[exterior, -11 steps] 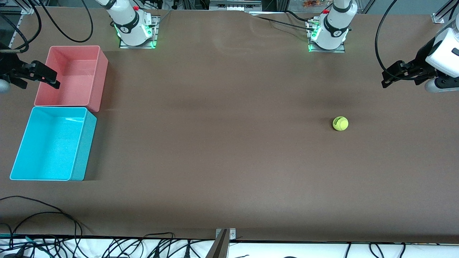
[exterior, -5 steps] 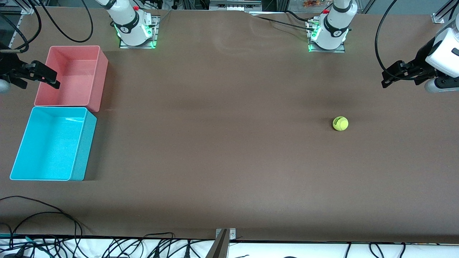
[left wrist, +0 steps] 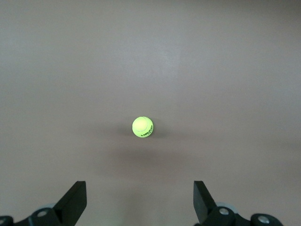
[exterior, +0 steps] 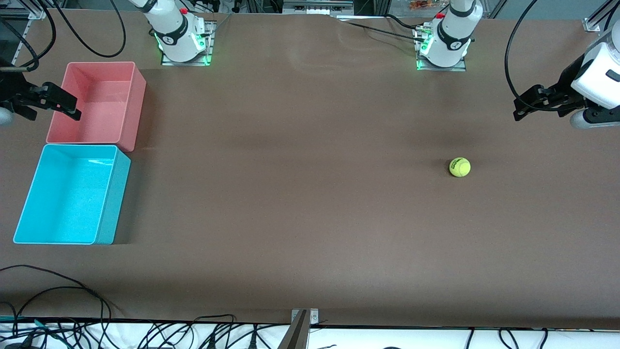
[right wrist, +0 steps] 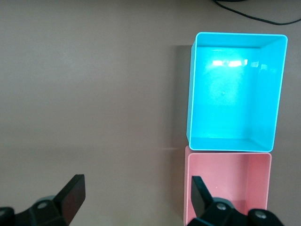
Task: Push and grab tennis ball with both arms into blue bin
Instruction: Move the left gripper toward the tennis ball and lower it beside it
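1. Front view: fuzzy ball (exterior: 459,167) rests on the matte brown worktop (exterior: 310,203) toward the left arm's end, well apart from the glossy rectangular blue bin (exterior: 112,203). Nothing contacted; approach step pending.
2. Left wrist view: left tool (left wrist: 136,207) open, over worktop near ball; a push toward the bin is needed.
3. Right wrist view: right tool (right wrist: 136,205) open, over the pink bin (right wrist: 193,188), waiting.
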